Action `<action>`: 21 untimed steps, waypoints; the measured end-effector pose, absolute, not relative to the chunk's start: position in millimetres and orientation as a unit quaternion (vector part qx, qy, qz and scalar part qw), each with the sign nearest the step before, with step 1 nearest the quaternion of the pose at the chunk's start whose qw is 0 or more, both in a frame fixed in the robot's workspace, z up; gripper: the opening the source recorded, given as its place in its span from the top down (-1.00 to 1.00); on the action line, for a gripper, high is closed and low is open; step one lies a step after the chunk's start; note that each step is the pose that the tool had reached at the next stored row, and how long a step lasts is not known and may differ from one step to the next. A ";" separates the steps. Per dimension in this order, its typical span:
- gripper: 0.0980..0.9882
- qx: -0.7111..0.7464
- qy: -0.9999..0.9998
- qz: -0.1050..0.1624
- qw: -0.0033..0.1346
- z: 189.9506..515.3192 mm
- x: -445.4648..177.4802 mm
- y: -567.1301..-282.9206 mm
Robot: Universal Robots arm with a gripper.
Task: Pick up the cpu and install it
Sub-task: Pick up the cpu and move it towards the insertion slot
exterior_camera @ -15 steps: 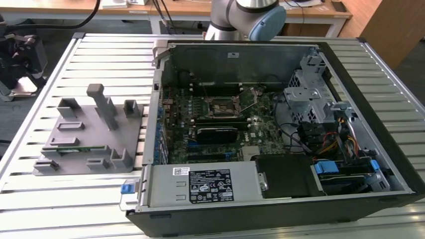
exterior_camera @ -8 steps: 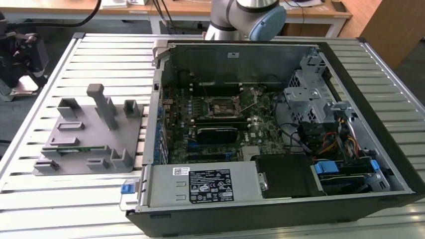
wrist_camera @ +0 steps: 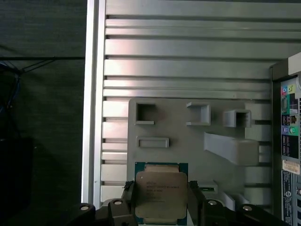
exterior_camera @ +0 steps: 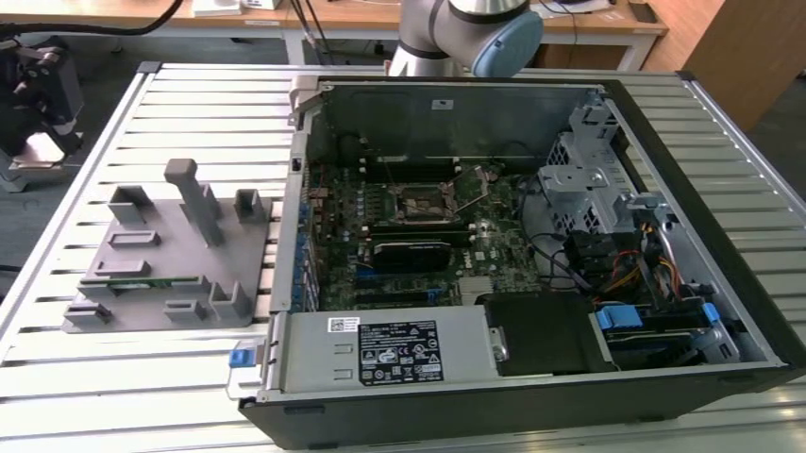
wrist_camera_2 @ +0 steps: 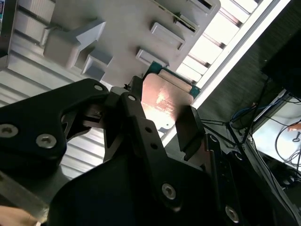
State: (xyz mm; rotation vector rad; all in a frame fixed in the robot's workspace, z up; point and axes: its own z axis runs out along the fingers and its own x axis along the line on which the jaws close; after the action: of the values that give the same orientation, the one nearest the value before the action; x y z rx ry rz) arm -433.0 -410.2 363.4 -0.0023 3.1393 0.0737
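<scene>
Table: slatted metal top; the case and holder are carried on it.
Computer case: laid open on the exterior view's right half of the table, inside exposed.
Motherboard: seen flat in the case floor, well apart from the gripper.
Holder: grey plastic, set beside the case on the exterior view's left; a green memory stick is slotted in it.
Socket: dark square with metal frame, seated on the motherboard.
Gripper: black fingers are pressed against two opposite sides of the cpu; claw narrowed onto it.
Cpu: clamped between the fingers, silver-grey top with green border, seen in front of the holder's edge in both wrist views; contact with the holder cannot be told.
</scene>
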 end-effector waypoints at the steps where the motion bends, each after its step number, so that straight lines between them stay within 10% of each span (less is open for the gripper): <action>1: 0.03 -0.001 1.000 0.024 0.001 365.2 -433.0 -410.2; 21: 0.03 -0.001 1.000 0.023 0.001 382.3 -432.1 -410.2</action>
State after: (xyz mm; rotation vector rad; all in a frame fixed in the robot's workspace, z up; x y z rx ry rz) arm -432.1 -410.2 382.3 -0.0023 3.1396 0.0736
